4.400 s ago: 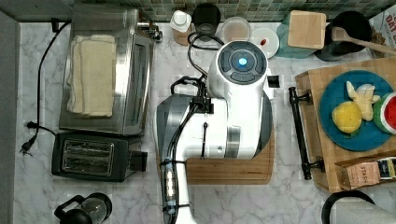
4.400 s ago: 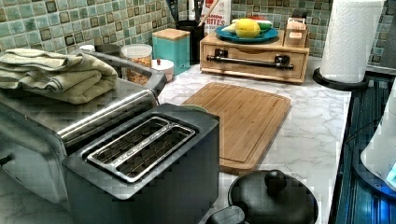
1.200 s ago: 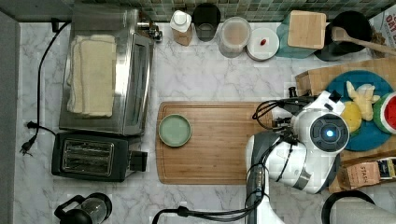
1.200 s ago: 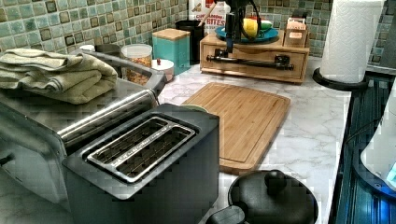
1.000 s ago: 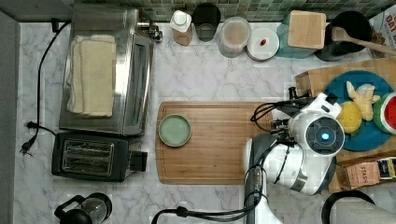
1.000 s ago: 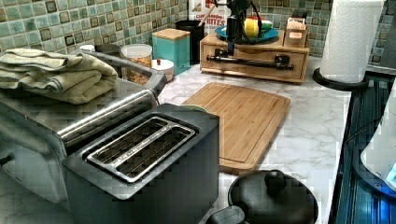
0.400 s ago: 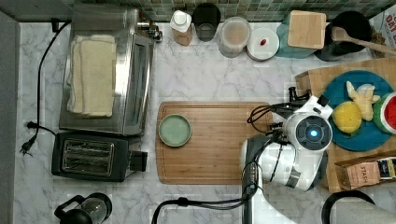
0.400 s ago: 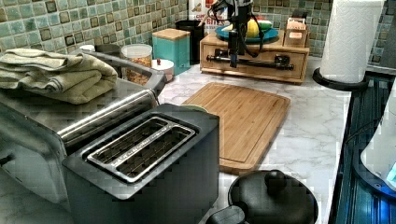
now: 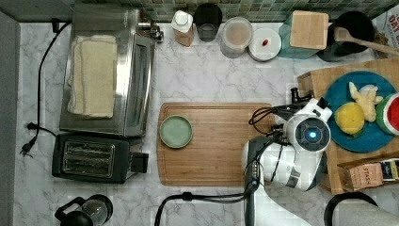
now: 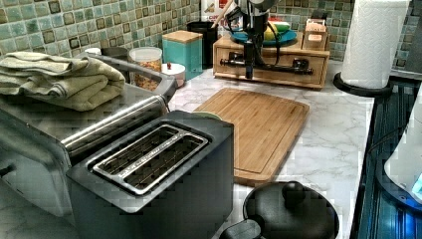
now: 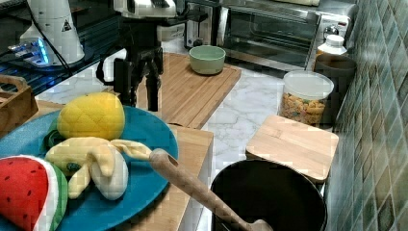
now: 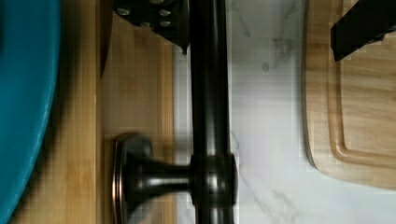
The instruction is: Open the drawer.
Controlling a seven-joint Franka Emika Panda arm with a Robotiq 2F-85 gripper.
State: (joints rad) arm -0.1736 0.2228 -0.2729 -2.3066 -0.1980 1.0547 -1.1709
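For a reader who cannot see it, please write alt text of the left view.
The robot's gripper hangs at the long black bar handle of the wooden drawer at the back of a marble counter, with a blue plate of toy fruit on top. A wooden cutting board lies in the middle; a black toaster fills the foreground and a paper towel roll stands on the left view's right.

The drawer (image 10: 271, 69) is a low, wide box of light wood standing on the marble surface (image 10: 328, 144) against the tiled wall, at the top view's right. A long black metal bar handle (image 10: 278, 63) runs level across its front, held off the wood by round-footed posts near each end. In the wrist view the bar (image 12: 208, 93) stands clear of the wooden front (image 12: 135, 84), one post (image 12: 154, 175) joining them. The drawer front sits flush with its box, shut.
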